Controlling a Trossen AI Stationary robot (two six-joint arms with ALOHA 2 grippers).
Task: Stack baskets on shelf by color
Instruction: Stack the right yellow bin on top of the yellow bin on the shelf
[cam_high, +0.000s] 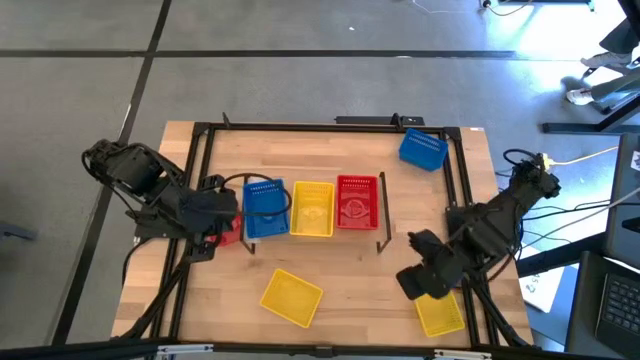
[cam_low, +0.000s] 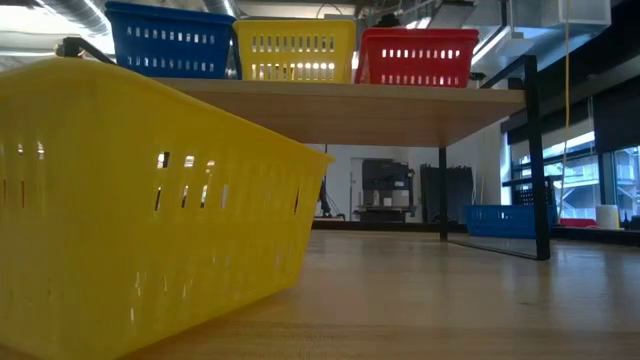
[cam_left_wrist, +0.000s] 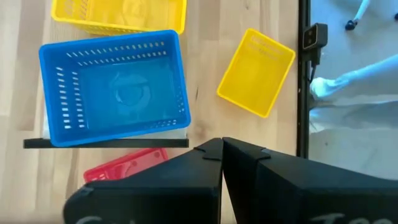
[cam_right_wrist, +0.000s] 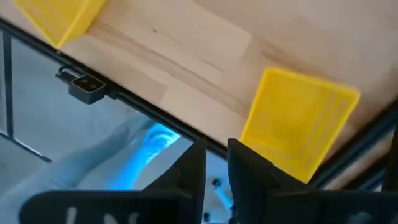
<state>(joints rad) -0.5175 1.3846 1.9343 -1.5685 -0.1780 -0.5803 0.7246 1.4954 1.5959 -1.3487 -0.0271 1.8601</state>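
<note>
From above, the light-wood shelf (cam_high: 312, 240) carries three perforated plastic baskets in a row: blue basket (cam_high: 264, 208), yellow basket (cam_high: 311, 209), red basket (cam_high: 357, 202). On the worktop (cam_high: 350, 290) a loose blue basket (cam_high: 422, 149) sits at two o'clock and an upright yellow basket (cam_high: 291, 297) at six.

The low view shows the shelf's thin black legs.

The left gripper (cam_left_wrist: 222, 149) is pressed together above a red basket edge (cam_left_wrist: 124, 165).

The right gripper (cam_right_wrist: 216, 155), slightly parted and empty, hovers by another yellow basket (cam_right_wrist: 298, 121).
</note>
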